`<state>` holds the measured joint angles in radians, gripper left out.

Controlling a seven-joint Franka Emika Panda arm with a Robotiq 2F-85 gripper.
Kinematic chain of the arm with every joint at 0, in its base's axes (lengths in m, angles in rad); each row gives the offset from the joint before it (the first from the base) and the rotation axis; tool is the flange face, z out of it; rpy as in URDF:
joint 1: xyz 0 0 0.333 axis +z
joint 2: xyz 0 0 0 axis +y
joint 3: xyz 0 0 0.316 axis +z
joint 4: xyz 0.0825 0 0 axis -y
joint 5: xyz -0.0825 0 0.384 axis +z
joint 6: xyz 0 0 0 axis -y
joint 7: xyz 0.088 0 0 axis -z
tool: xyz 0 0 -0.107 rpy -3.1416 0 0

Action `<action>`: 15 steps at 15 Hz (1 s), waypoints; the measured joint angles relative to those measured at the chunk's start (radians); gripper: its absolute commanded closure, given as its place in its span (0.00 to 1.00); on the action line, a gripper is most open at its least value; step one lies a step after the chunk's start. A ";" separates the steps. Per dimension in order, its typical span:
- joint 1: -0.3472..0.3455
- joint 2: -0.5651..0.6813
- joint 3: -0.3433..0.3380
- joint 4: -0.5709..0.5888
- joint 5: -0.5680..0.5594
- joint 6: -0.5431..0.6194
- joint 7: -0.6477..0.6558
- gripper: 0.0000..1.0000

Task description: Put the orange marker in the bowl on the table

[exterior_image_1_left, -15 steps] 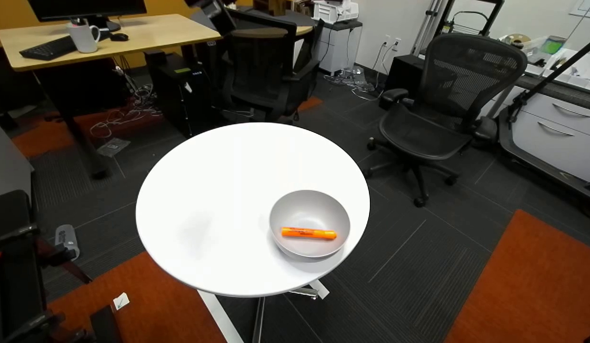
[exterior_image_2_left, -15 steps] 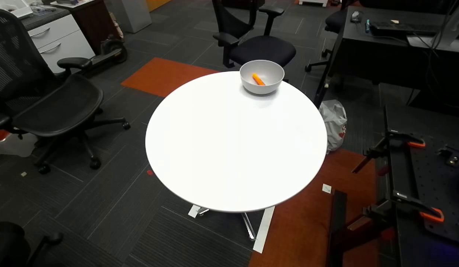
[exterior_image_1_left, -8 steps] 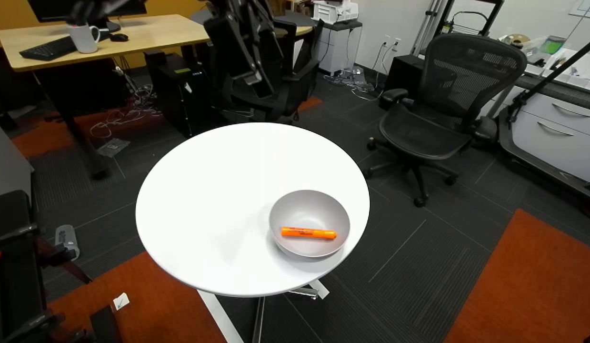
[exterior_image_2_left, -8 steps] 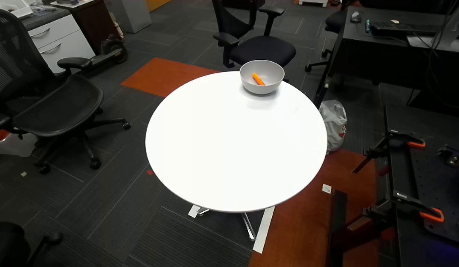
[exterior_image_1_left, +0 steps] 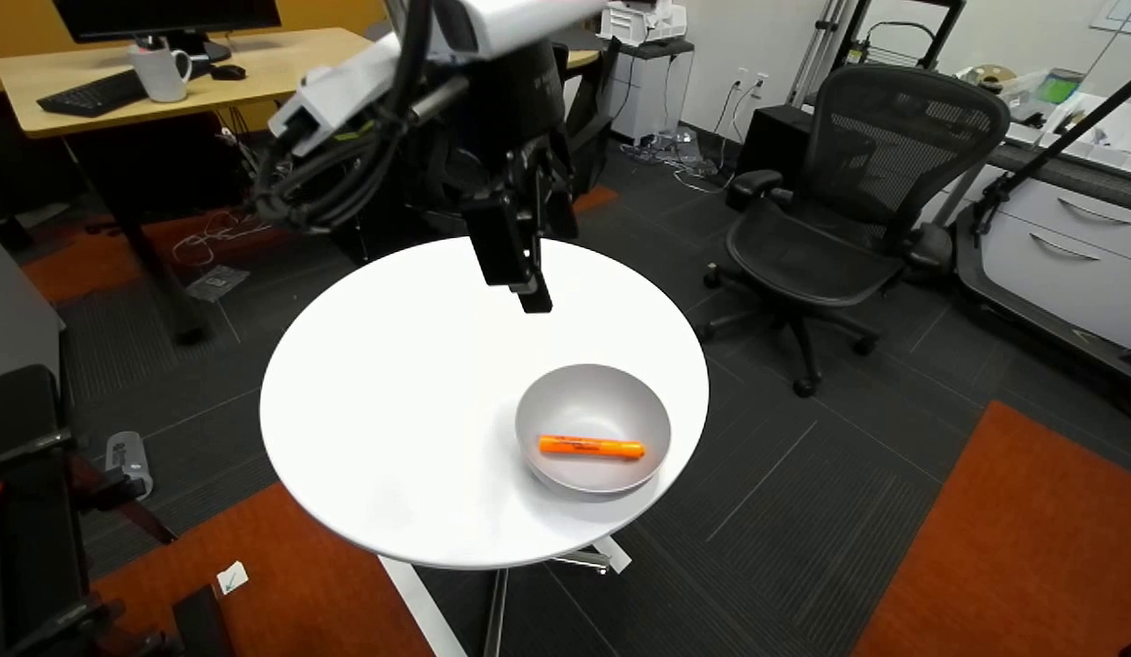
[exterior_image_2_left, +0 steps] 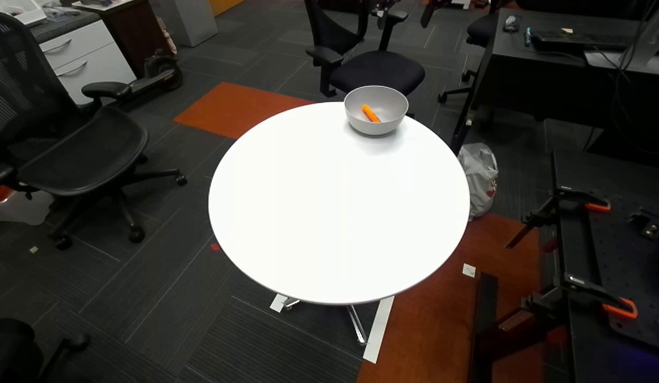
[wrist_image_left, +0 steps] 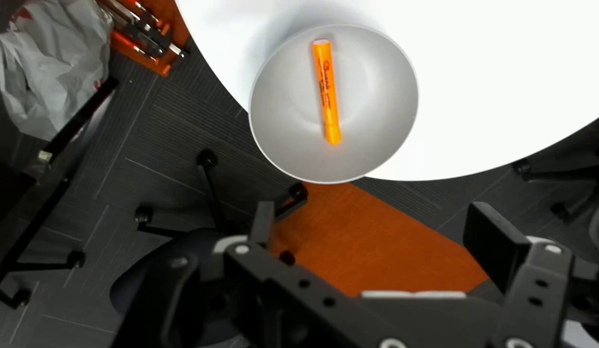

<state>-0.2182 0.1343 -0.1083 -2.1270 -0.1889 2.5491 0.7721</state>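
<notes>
Okay, slim bright orange marker (wrist_image_left: 327, 92) with dark lettering was inside the round shallow white-grey bowl (wrist_image_left: 381, 121), lying roughly 12-to-6 o'clock in the wrist view. Bowl stood upright near the edge of the round plain white worktop (exterior_image_1_left: 392, 401), between 3 and 4 o'clock in an exterior view. Black two-finger end effector (wrist_image_left: 379, 232) had its fingers wide apart; dark grey floor (wrist_image_left: 425, 205) and an orange carpet patch (wrist_image_left: 372, 253) showed between them. Bowl sat toward 11 o'clock from that gap, marker well clear of both fingers. In an exterior view the white-and-black robot arm (exterior_image_1_left: 528, 20) hung at 12 o'clock, and a black mesh office chair (exterior_image_1_left: 894, 155) stood toward 2 o'clock from the worktop.
</notes>
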 measured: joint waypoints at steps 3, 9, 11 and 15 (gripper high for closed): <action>0.016 0.045 -0.010 0.041 0.101 -0.092 -0.056 0.00; 0.032 0.058 -0.024 0.057 0.193 -0.133 -0.138 0.00; 0.032 0.058 -0.024 0.057 0.193 -0.133 -0.138 0.00; 0.034 0.065 -0.030 0.059 0.206 -0.133 -0.144 0.00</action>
<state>-0.1839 0.1990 -0.1385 -2.0680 0.0169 2.4165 0.6281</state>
